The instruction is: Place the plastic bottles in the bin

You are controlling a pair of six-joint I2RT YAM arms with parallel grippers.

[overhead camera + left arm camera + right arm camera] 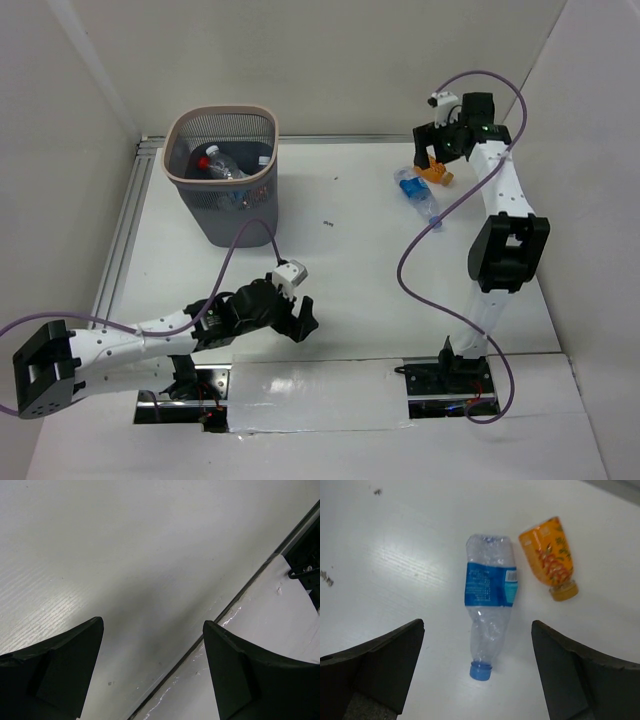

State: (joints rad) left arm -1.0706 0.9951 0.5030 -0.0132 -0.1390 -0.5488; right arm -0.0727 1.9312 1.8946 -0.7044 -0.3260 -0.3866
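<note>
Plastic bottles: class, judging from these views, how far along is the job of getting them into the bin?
Done: the bin holds a red-capped bottle and at least one more. In hand: nothing; the right gripper hangs open over a blue-labelled bottle lying on the table, and the left gripper is open over bare table. Left: that bottle and the orange bottle beside it, neither gripped yet.

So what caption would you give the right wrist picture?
Open right gripper above a crushed blue-labelled bottle lying beside an orange bottle on the white table.

The left gripper (298, 325), jaws apart, sits low; the right gripper (430, 160), jaws apart, is extended far
</note>
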